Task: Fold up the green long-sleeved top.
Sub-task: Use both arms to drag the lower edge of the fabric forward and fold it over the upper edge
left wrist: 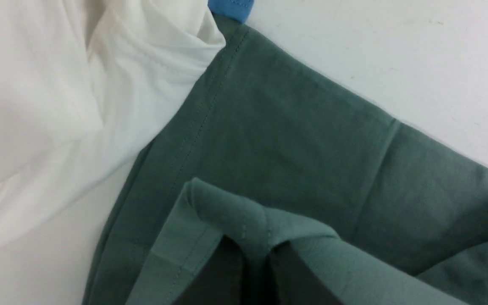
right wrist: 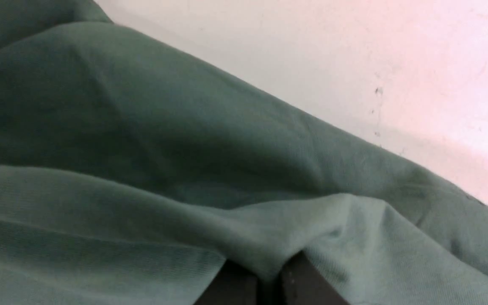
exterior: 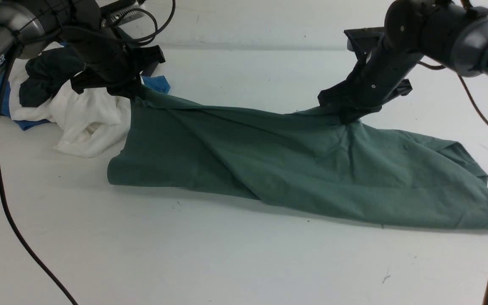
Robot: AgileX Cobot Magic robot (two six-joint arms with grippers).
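Nearest me, across the bottom of the front frame, is the bare white table (exterior: 227, 262), matte and lightly scuffed. Above it the green long-sleeved top (exterior: 311, 169) lies across the middle of the frame from centre-left to the right edge. Its near edge rests on the surface and its far edge does too, with an upper layer lifted into a ridge between my two claws. The left gripper (exterior: 136, 91), upper left, is pinched tight on a stitched hem corner. The right gripper (exterior: 347, 117), right of centre, is clamped on a bunched peak of the cloth.

I judge I am folding the garment. To do it well I would draw both claws apart evenly and level, so the slack diagonal creases pull flat, and steer the left corner away from the neighbouring pile.

The fabric is a soft, matte sage knit, heavy enough to drape in broad folds. Touching its left edge is a crumpled white shirt (exterior: 87, 118), thinner and brighter. Behind that are a dark garment (exterior: 49, 72) and a blue one (exterior: 159, 83)
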